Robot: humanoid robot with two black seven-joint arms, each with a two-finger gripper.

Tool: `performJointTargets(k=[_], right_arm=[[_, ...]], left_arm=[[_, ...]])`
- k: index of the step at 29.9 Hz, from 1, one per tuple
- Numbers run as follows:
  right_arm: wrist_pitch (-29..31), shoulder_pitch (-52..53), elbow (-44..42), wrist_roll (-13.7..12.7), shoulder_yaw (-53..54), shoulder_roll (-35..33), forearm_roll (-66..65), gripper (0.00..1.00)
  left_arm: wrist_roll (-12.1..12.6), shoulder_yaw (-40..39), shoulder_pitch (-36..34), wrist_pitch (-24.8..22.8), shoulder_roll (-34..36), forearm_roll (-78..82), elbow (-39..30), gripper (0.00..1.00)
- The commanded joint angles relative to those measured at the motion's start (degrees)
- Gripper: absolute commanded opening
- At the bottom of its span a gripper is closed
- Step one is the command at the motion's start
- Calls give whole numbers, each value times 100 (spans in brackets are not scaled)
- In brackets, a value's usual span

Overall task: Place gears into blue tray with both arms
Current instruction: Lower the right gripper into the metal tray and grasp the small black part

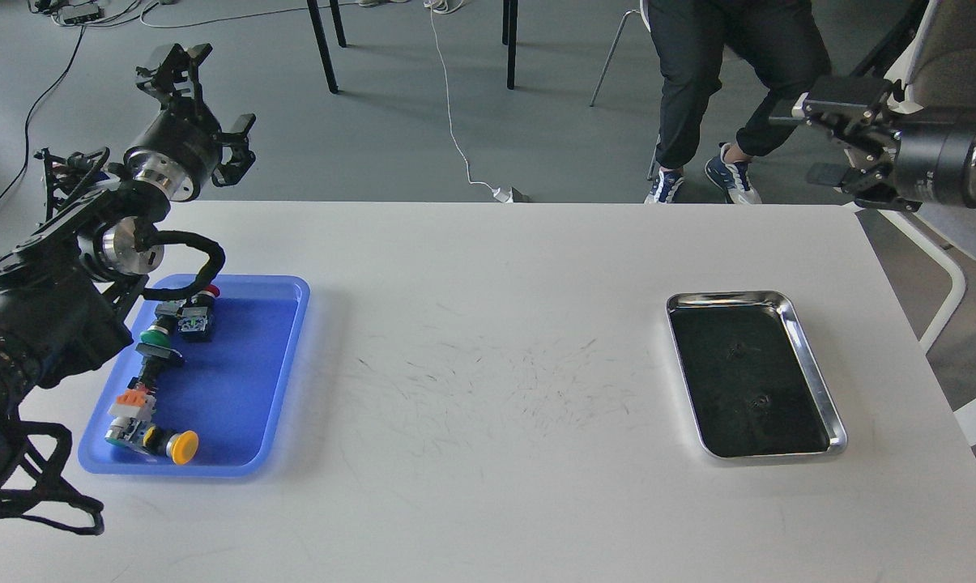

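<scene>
The blue tray point(240, 380) lies at the left of the white table and holds several coloured push-button switches. Nothing lies in the dark bottom of the shiny silver tray point(816, 368) at the right. My left gripper point(206, 101) hangs open and empty beyond the table's far left corner, above and behind the blue tray. High at the right, beyond the table's far right corner, my right gripper point(824, 142) points left. It is open and empty, well above and behind the silver tray.
The push-button switches point(151, 389) fill the blue tray's left side. A seated person's legs point(730, 89) and chair legs stand behind the table. A white chair point(941, 235) is at the right edge. Cables run over the floor.
</scene>
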Motion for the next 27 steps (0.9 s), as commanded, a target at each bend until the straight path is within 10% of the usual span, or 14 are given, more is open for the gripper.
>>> performJointTargets(k=[1, 27], right_arm=[[-33, 131, 235, -79, -881, 330, -1715, 98], [-24, 44, -1338, -96, -2887, 2115, -3073, 90]], left_arm=[[1, -2, 8, 3, 124, 1, 3, 98], [-122, 7, 78, 3, 239, 1, 3, 98]])
